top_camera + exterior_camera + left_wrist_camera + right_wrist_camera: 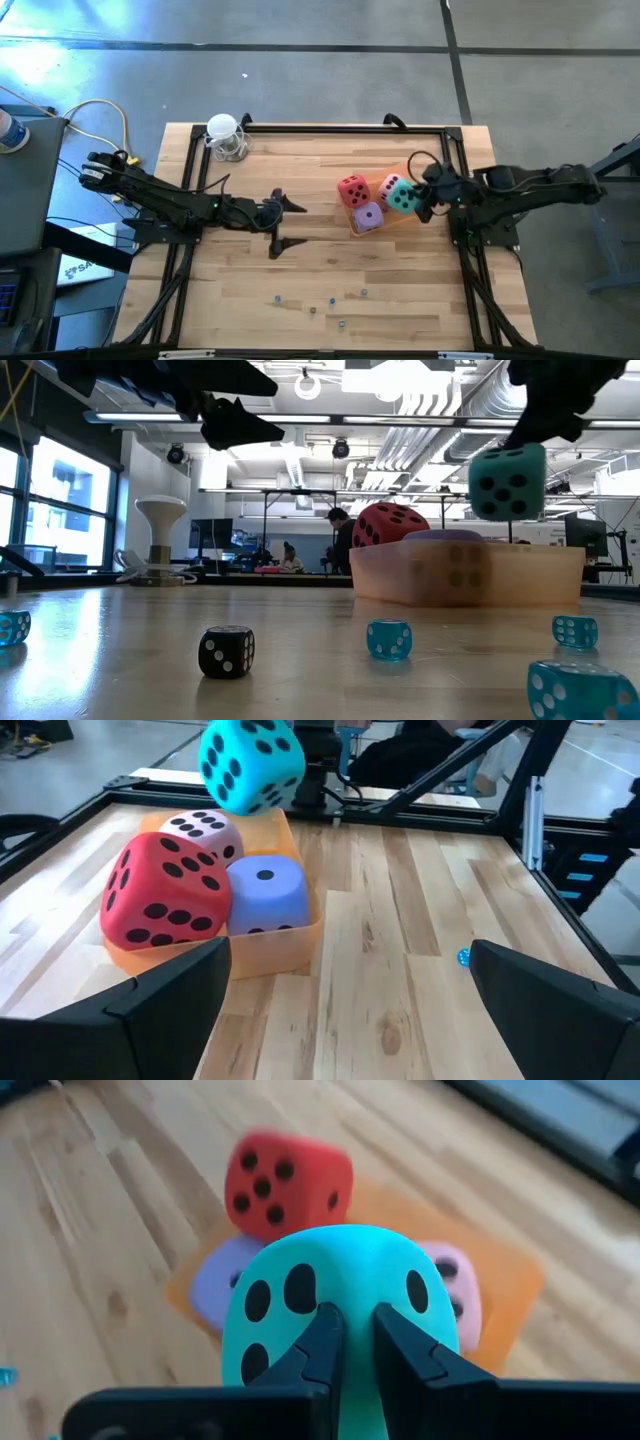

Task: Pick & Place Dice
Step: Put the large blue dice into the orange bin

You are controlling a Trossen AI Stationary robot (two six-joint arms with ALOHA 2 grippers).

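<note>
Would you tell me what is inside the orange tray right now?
The orange tray holds the red die, purple die and pink die. The right gripper holds the teal die above it. The tray's floor is partly covered.

I see a white table lamp (226, 135) at upper left. Tiny blue dice (388, 639) and one black die (225, 651) dot my wooden table (300, 280).

Both arms matte black, built from slim jointed segments with bulkier housings at joints. Thin black cables loop along right arm near wrist. Left gripper (276, 222): flat, wedge-shaped black fingers, pointed tips. Right gripper (350, 1342): narrow, angular black fingers on broad black crossbar.
</note>
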